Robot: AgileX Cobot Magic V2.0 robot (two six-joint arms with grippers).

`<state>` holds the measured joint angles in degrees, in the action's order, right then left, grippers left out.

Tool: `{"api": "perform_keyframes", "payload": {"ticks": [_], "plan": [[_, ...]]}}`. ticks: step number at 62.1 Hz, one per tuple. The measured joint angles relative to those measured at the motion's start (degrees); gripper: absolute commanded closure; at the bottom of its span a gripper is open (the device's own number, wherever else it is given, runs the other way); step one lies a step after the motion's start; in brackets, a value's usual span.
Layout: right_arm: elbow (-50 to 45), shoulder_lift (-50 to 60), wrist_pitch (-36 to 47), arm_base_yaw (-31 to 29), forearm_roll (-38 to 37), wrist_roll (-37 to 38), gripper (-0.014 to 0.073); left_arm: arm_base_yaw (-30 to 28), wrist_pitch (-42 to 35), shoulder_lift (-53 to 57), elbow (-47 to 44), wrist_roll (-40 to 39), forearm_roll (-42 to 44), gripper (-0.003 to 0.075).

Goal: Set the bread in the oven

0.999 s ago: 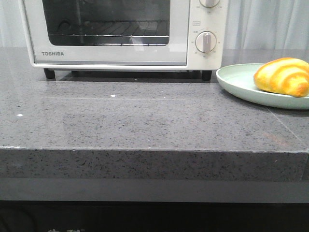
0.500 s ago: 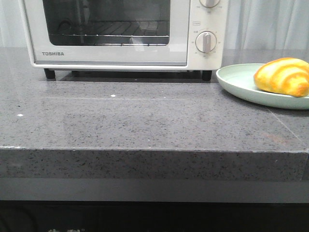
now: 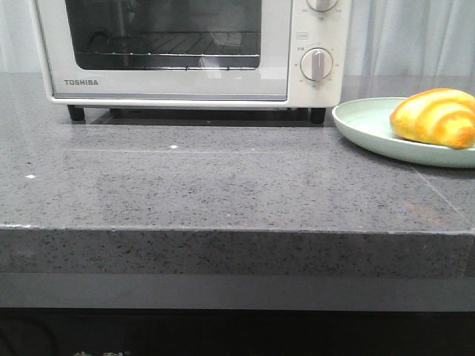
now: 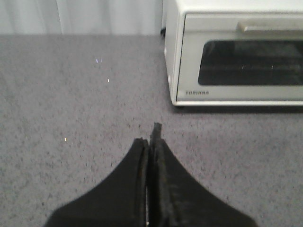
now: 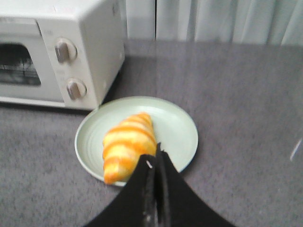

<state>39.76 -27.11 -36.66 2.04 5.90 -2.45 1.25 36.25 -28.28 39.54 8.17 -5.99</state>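
Beside one oven (image 3: 167,52), one bread (image 3: 435,117) on one plate (image 3: 364,126).

striped golden bread (image 3: 436,117) lies right of the shut cream oven (image 3: 185,50)

A speckled dark grey stone countertop (image 3: 223,185) with a thick front edge fills the scene; pale white pleated curtains (image 3: 415,37) hang behind, toward one o'clock, softly lit.
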Motion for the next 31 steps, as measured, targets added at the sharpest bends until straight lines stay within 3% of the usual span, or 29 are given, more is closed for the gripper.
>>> {"api": "perform_keyframes", "payload": {"ticks": [10, 31], "plan": [[0.0, -6.39, -4.58, 0.0, -0.13, 0.0, 0.0655, 0.0, 2.86, -4.28, 0.0, 0.0, 0.0, 0.0738], [0.0, -12.92, -6.19, 0.0, -0.27, 0.0, 0.0655, 0.0, 3.0, -10.18, 0.0, 0.0, -1.09, 0.0738]]}}
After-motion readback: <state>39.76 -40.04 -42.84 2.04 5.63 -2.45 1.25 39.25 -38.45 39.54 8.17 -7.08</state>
